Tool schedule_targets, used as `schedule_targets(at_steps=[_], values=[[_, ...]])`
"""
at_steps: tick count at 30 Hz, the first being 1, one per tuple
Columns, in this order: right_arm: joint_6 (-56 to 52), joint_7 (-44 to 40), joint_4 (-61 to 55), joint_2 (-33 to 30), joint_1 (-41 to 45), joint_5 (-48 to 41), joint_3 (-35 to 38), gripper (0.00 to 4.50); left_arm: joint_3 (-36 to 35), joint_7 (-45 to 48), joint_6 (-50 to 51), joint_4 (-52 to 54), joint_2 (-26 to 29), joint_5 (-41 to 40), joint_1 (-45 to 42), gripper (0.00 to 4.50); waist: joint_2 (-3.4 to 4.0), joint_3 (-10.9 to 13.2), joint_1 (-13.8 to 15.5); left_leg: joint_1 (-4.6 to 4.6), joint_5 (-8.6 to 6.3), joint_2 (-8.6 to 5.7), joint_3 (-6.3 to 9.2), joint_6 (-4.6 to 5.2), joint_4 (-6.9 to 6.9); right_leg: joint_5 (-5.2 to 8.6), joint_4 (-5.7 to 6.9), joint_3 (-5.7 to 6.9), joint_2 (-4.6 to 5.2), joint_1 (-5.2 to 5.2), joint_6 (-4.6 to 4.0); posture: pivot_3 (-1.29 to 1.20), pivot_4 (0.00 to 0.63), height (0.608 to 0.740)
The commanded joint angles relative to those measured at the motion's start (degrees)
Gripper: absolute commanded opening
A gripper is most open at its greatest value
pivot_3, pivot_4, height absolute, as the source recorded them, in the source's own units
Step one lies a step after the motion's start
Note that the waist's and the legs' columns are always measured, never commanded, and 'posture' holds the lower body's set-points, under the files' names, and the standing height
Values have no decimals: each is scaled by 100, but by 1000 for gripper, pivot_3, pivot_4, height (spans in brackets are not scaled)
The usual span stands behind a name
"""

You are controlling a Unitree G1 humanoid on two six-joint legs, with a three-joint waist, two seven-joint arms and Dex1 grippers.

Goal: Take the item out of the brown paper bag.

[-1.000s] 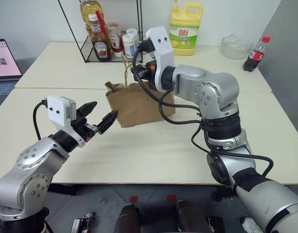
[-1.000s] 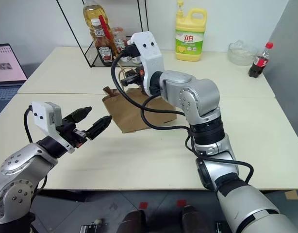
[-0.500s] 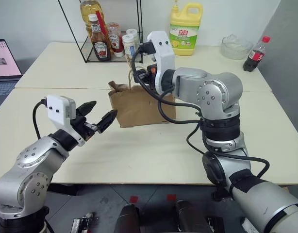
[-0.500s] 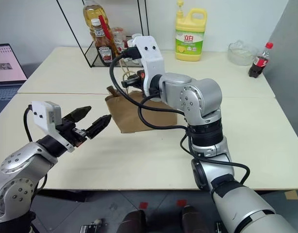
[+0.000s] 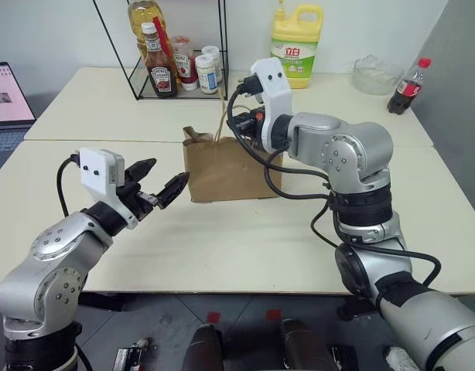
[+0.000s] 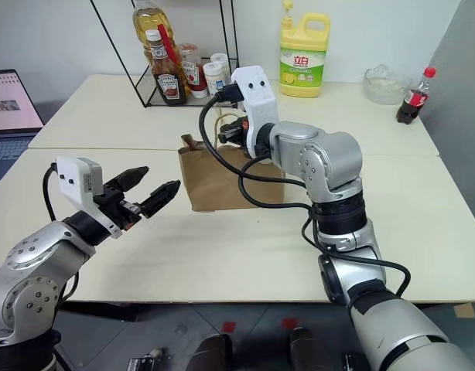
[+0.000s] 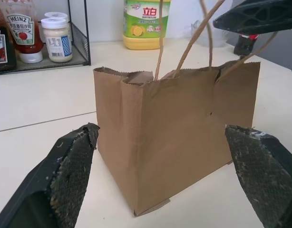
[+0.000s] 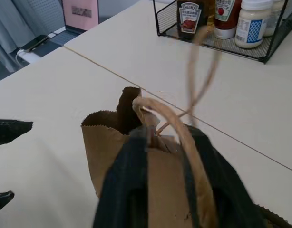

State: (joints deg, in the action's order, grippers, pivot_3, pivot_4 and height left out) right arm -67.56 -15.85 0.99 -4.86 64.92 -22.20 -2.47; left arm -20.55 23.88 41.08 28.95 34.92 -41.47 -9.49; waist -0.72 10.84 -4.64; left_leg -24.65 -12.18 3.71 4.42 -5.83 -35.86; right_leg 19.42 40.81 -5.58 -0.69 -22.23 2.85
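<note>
Creased brown paper bag [image 5: 226, 170] stands upright at table centre, twine handles raised. Left gripper [image 5: 162, 184], at its nine o'clock, is spread wide, empty. Right gripper [image 8: 167, 156] straddles a handle; grip undeterminable.

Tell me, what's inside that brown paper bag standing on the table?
The brown paper bag stands upright with its top open, twine handles rising from it. Inside, only a folded paper edge and shadow show at the mouth; the bag's walls hide any contents below that.
</note>
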Motion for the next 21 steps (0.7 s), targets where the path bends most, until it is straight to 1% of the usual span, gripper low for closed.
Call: schedule_targets(at_steps=[1, 7, 10, 13, 16, 18, 20, 21], values=[[100, -379, -526, -182, 4, -197, -103, 2363, -53, 104, -143, 72, 102, 33, -69, 4500, 0, 0, 1, 0, 0, 0, 0, 0, 0, 0, 0, 0, 0, 0, 0, 0, 150, 740], [84, -887, -1169, -908, -425, -269, -367, 4481, -5, 489, -89, -247, 398, 9, -308, 4500, -1, 0, 13, 0, 0, -1, 0, 0, -1, 0, -4, 0, 0, 2, 1, 0, 150, 740], [138, -1066, -1621, -1426, -802, -303, -216, 4481, 1, 916, -32, -696, 727, -56, -634, 4500, -4, 2, 47, 0, 0, 0, 0, 0, -1, 1, -6, 1, 0, 2, 1, 0, 150, 740], [36, -1090, -2088, -1666, -1185, -561, 236, 4481, 101, 1283, 0, -1332, 973, -83, -1251, 4500, -6, 3, 97, -3, 0, -1, 0, 0, -1, 1, -8, 1, -1, 1, 2, 0, 150, 740], [148, -912, -2509, -1644, -1558, -695, 680, 4481, 451, 1508, -473, -2278, 1051, 488, -2034, 4500, -6, 3, 121, -3, 0, 0, 0, 0, 0, 1, -9, 2, -2, 1, 2, 0, 150, 740], [82, -562, -2822, -1383, -1799, -791, 1055, 4481, 810, 1586, -983, -3106, 1039, 1069, -2705, 4500, -7, 3, 142, -2, 0, 0, 0, 1, 0, 1, -8, 1, -3, 1, 2, 0, 150, 740], [297, -354, -3199, -1338, -2255, -621, 1022, 4481, 1235, 1710, -1584, -4067, 932, 1662, -3444, 4500, -7, 3, 154, -3, 0, -1, 4, 1, 0, 1, -8, 2, -6, 1, 2, 0, 150, 740], [538, -317, -3390, -1432, -2610, -423, 813, 4481, 1450, 1709, -1954, -4660, 828, 1993, -3868, 4500, -8, 2, 172, -3, 0, -1, 4, 1, 0, 1, -8, 4, -5, 1, 2, 0, 150, 740]])
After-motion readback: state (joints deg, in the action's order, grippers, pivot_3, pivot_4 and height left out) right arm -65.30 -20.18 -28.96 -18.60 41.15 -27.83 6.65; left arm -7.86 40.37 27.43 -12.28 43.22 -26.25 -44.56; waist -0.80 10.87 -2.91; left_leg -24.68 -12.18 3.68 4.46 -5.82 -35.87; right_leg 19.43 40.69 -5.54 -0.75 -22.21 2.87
